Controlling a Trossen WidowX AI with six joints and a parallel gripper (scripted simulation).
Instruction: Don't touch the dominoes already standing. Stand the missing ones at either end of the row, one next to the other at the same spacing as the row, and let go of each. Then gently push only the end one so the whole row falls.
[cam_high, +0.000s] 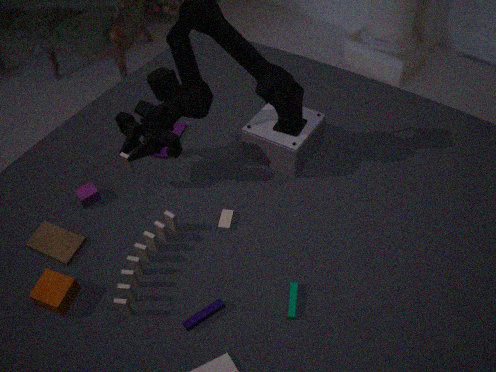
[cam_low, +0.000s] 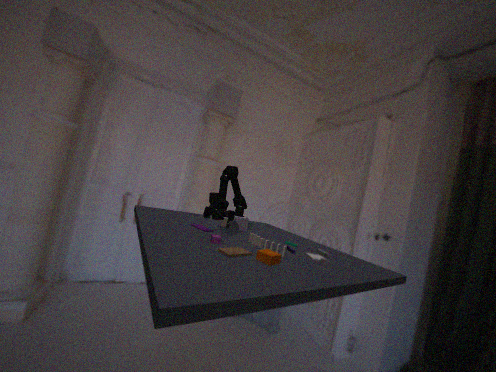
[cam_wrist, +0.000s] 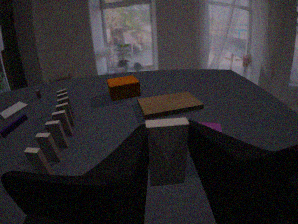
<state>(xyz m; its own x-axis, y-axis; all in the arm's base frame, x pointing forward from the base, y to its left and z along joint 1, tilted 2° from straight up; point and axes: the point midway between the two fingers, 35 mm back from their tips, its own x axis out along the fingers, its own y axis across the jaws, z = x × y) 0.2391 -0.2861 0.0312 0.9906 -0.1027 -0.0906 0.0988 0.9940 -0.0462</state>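
My gripper (cam_high: 128, 154) (cam_wrist: 166, 129) is shut on a pale domino (cam_high: 125, 156) (cam_wrist: 167, 155), which stands upright between the fingers in the wrist view. Gripper and domino are in the air at the upper left of the top view, beyond the far end of the row and apart from it. Several pale dominoes stand in a slightly curved row, one of them a middle domino (cam_high: 141, 246) (cam_wrist: 60, 120). The row's end nearest the robot base has a domino (cam_high: 170, 215); the other end has a domino (cam_high: 120, 301). Another pale domino (cam_high: 226, 218) lies flat to the right of the row.
A magenta cube (cam_high: 88, 194) (cam_low: 215, 239), a tan board (cam_high: 56, 242) (cam_wrist: 170, 104) and an orange block (cam_high: 55, 290) (cam_wrist: 123, 87) lie left of the row. A purple flat piece (cam_high: 179, 129) is beneath the arm. A dark purple bar (cam_high: 204, 314), a green bar (cam_high: 293, 300) and a white piece (cam_high: 220, 365) lie to the right.
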